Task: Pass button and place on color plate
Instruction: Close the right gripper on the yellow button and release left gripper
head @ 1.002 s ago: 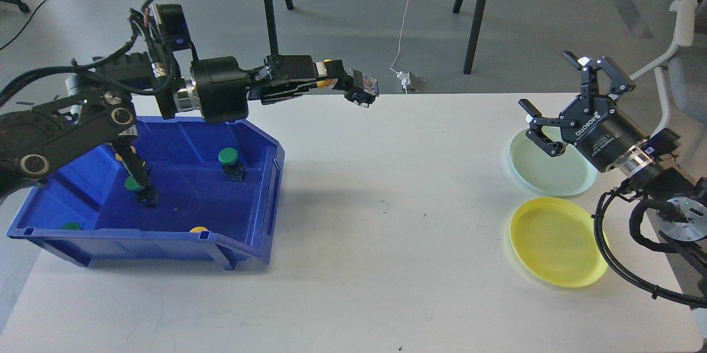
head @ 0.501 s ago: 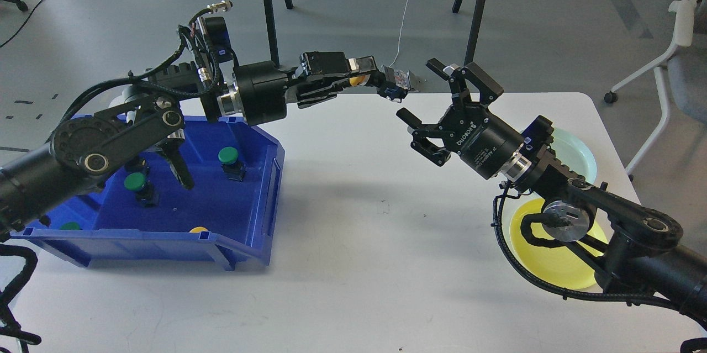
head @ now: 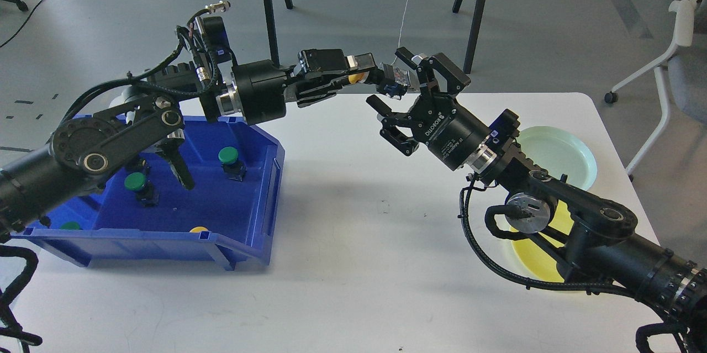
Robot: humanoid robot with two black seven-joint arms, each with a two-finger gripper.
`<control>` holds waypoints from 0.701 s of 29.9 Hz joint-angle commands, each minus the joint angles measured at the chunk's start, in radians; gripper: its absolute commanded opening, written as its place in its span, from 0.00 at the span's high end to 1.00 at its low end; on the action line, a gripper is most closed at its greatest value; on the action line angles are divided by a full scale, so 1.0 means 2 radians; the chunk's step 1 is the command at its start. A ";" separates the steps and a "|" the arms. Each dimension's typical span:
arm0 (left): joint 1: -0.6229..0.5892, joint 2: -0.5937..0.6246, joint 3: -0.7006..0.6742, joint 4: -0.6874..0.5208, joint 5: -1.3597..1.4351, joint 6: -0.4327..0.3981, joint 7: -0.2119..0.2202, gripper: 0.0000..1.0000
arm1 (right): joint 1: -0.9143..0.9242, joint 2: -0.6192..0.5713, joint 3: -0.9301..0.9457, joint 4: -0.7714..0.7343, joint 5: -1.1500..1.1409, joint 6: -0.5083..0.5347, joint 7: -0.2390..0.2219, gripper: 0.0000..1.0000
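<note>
Since a second ago our right gripper (head: pixel 399 100) swings leftward, jaws spread, up beside our left gripper (head: pixel 362 75), which is clamped on the yellow button (head: pixel 355 78) above the table (head: pixel 353 220).

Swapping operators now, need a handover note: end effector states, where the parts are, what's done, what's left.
Left end effector: shut on the yellow button, held out over the table's far edge.
Right end effector: open, fingers spread right beside the button's body, not gripping yet.
Blue bin: two green buttons standing inside, plus one green and one yellow cap near the front wall.
Plates: the green plate holds nothing; the yellow plate is partly hidden under the right arm.
Done: yellow button picked, brought to the handover spot.
Left: right closes, left releases, place on the yellow plate, presumably; then the rest.
</note>
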 commanded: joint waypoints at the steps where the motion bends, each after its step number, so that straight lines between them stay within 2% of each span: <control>1: 0.001 0.000 0.000 0.001 0.000 0.000 0.000 0.95 | 0.000 0.001 0.000 0.002 0.000 -0.007 0.000 0.99; 14: 0.001 0.000 0.000 0.001 -0.009 0.000 0.000 0.90 | -0.001 0.001 0.001 0.004 0.007 -0.023 0.000 0.99; 16: 0.001 -0.001 0.000 0.001 -0.010 0.000 0.000 0.86 | -0.001 0.000 0.001 0.005 0.007 -0.022 0.000 0.99; 17: 0.001 -0.002 0.000 0.001 -0.015 0.000 0.000 0.74 | -0.001 -0.001 0.001 0.005 0.007 -0.023 0.000 0.99; 19: 0.002 -0.003 0.000 0.004 -0.037 0.000 0.000 0.35 | -0.001 -0.004 0.004 0.006 0.008 -0.023 0.000 1.00; 21: 0.002 -0.004 0.000 0.014 -0.066 0.000 0.000 0.18 | -0.005 -0.008 0.010 0.007 0.008 -0.023 0.000 1.00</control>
